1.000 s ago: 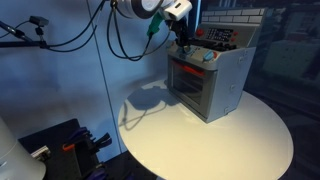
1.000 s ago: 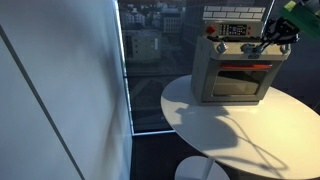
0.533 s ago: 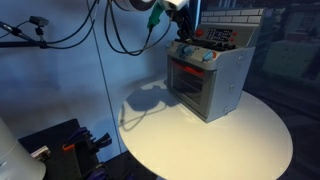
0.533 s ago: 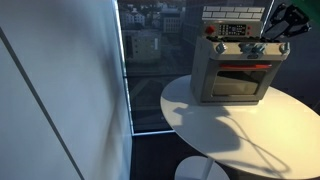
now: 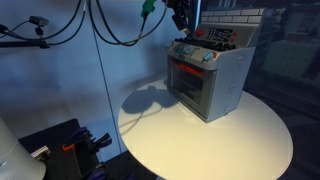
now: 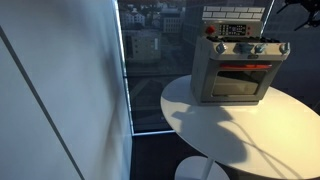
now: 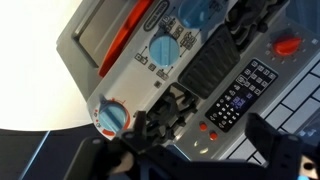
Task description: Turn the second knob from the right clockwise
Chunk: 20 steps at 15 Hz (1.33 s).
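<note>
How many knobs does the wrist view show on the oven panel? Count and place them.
4: lower-left knob, middle knob, top-edge knob, red upper-right knob. Others may be hidden.

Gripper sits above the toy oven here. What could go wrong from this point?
1. The blue knobs sit close together in a row, so a descent by the gripper could land on the wrong one.
2. The toy oven appears merely to stand on the round table; a sideways push might slide or tip it.
3. Cables hang beside the arm and could snag.
</note>
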Tool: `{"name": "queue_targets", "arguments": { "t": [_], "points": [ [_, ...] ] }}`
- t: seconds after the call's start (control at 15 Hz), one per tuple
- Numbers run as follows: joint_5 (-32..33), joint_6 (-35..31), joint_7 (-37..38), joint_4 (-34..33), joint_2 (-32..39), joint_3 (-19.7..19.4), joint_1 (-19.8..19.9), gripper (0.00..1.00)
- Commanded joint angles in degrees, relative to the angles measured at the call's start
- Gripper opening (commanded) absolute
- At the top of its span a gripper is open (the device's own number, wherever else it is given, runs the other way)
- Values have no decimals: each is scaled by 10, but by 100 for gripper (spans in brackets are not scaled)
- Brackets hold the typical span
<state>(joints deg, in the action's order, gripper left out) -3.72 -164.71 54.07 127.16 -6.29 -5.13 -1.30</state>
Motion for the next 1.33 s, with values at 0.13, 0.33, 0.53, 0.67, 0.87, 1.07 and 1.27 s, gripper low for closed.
{"name": "queue_targets", "arguments": {
  "t": [0.13,0.33,0.53,0.67,0.87,1.07,1.27],
  "points": [
    [28,84,-31,39,-79,-7,4,100],
    [13,145,-75,49,-113,20,35,100],
    [5,219,-116,54,-145,22,45,100],
    [-2,280,-147,52,-165,20,48,100],
    [-3,360,-179,46,-187,21,57,100],
    [4,429,-201,40,-203,24,67,100],
    [8,496,-226,30,-209,27,75,100]
  ]
}}
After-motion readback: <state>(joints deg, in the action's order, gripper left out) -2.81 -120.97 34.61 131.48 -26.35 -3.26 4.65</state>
